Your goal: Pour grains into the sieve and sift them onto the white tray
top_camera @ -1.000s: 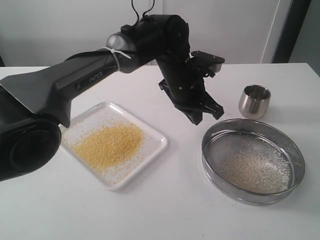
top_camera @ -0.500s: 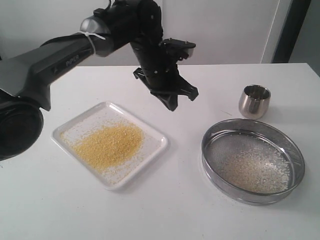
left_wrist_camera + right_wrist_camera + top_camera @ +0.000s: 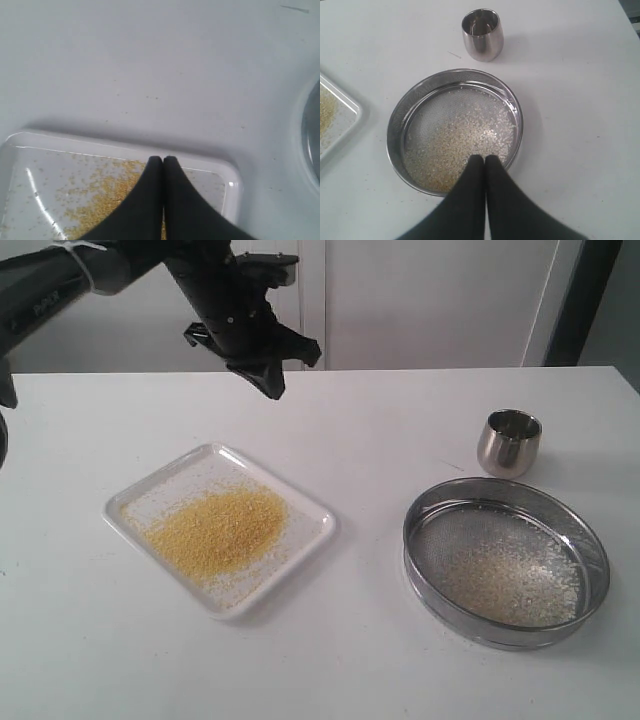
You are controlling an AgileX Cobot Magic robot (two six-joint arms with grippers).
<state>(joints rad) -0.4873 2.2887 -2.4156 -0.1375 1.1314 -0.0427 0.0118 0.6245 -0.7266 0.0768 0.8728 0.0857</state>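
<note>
Evidently the sifting is done, or nearly so: the fine yellow grains point(image 3: 215, 530) lie heaped on the white tray point(image 3: 172, 478), while the paler coarse bits point(image 3: 510, 580) sit on the mesh of the sieve point(image 3: 500, 494), presumably too large to pass. The sieve rests flat on the worktop point(image 3: 380, 420), well apart from the tray and not above it, so nothing more can fall through.

The left pincer point(image 3: 268, 388) hangs high over the worktop beyond the tray's far side, its fingers pressed together on nothing. In the left wrist view the tray's rim shows just past the closed tips. The right pincer point(image 3: 485, 159), likewise pressed together and empty, is held high and well back from the sieve and lies outside the exterior view.

A steel cup point(image 3: 508, 443) stands upright just behind the sieve, not touching it, and its inside looks empty. Nothing stands between either pincer and the sieve or tray. The cup alone crowds a reach to the sieve's far rim.
</note>
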